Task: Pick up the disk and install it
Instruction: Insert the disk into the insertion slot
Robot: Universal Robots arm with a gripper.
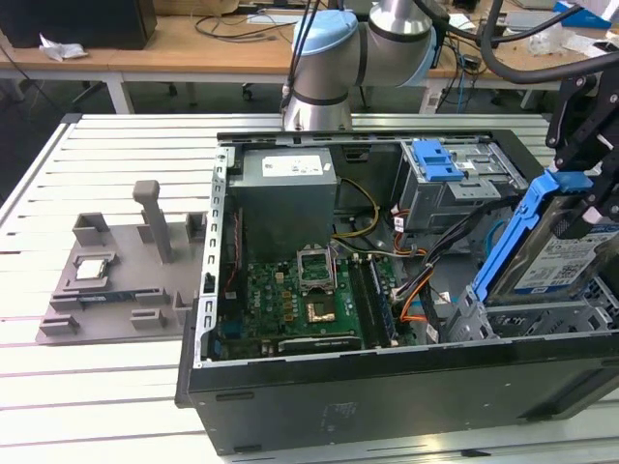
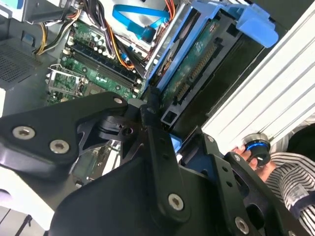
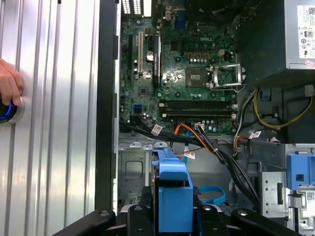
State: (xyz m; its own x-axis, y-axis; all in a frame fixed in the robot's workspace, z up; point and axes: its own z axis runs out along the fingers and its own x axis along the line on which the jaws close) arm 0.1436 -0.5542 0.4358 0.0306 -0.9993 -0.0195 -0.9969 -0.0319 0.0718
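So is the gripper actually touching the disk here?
Touching. In the second wrist view the gripper clamps the blue carrier rail of the disk, with no gap.

Blue, green and black over pale slats

Disk silver-grey with a blue-and-white barcoded label, its rails bright blue — motherboard green, case black, power-supply box grey, parts tray grey, ribbed surface white; a flat cable blue, a sleeve striped black-and-white.

The claw grips the blue-railed disk, tilted, with the motherboard behind it
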